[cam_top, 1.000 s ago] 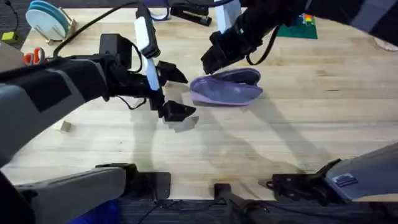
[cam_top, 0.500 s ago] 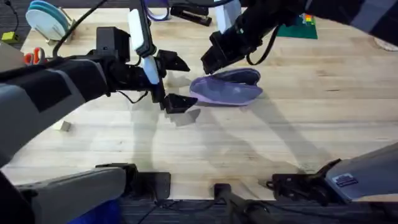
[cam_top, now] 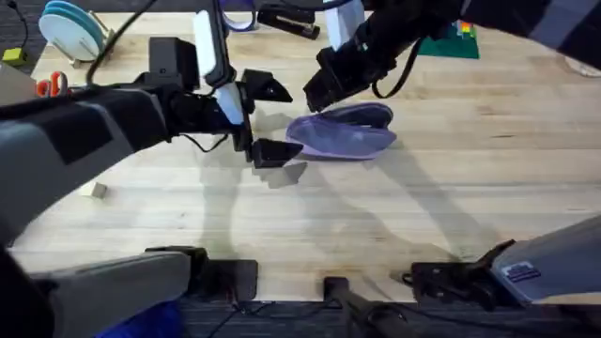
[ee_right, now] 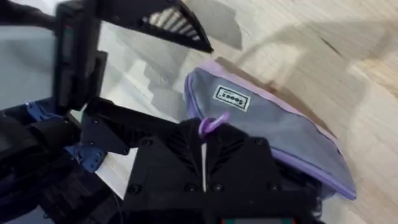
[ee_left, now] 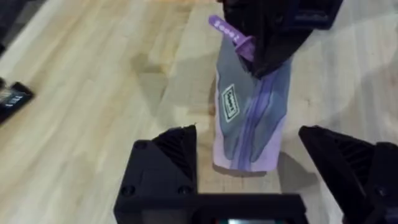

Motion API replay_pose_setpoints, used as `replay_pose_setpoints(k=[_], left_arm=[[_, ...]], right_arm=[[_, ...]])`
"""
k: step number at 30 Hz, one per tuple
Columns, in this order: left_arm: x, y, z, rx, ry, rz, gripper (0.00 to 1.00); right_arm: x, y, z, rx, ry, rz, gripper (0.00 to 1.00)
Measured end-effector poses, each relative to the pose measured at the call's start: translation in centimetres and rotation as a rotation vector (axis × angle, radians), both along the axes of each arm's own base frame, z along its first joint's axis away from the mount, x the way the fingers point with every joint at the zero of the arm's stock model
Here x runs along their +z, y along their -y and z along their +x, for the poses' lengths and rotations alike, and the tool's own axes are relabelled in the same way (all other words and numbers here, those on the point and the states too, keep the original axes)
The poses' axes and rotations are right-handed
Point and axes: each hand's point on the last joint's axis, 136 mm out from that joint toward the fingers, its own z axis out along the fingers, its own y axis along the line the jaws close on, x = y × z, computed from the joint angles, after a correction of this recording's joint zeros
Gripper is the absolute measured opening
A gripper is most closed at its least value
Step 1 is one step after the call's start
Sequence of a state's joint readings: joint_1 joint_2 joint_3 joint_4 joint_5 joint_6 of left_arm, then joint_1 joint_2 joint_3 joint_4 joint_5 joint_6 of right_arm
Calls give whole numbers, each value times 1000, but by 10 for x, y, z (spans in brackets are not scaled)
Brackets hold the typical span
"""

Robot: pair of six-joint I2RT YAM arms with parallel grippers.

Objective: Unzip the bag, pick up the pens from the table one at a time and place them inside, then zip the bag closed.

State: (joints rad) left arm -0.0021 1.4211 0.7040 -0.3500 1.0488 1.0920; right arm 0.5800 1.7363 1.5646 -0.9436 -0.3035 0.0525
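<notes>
**Left gripper nudges toward pouch; right pinches the zip pull**

Vs 0.5 s ago: left gripper (cam_top: 269, 120) has shifted a little toward the bag (cam_top: 343, 132) and slightly up-frame; bag and right gripper (cam_top: 315, 94) haven't moved.

Left gripper: fingers spread wide, nothing between them, just beside the bag's near end, not touching. Right gripper: fingers closed together on the zipper pull (ee_right: 211, 125), a small purple loop.

The bag stands upright on the table (cam_top: 451, 188), mid-table, a bit beyond centre.

Left wrist view adds what overhead lacks: a white label (ee_left: 229, 102) on the bag's side, zip line running lengthwise, plus a purple tag (ee_left: 227, 32) by the right gripper's fingers. Right wrist view shows the label and pull up close.

Overhead, the right arm covers the bag's far-left corner. Zip prob. mostly closed, hard to tell.
</notes>
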Motion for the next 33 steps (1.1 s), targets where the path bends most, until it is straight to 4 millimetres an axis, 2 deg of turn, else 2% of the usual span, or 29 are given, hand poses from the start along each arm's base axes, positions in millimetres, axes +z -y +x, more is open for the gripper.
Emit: replay_pose_setpoints(k=[7,16,23,26,29,31,33], left_arm=[[-18,6,2,-31,-58,-51,993],[-12,19,4,-93,-16,-121,994],[-21,32,0,-118,-77,-139,994],[-18,33,2,-123,-67,-150,994],[-17,34,1,-125,-70,-158,803],[-16,34,1,-127,-71,-162,750],[-14,35,1,-134,-64,-173,741]], right_arm=[[0,0,0,0,0,0,31],[0,0,0,0,0,0,31],[0,0,0,0,0,0,31],[0,0,0,0,0,0,31],[0,0,0,0,0,0,31],[0,0,0,0,0,0,31],[0,0,0,0,0,0,31]])
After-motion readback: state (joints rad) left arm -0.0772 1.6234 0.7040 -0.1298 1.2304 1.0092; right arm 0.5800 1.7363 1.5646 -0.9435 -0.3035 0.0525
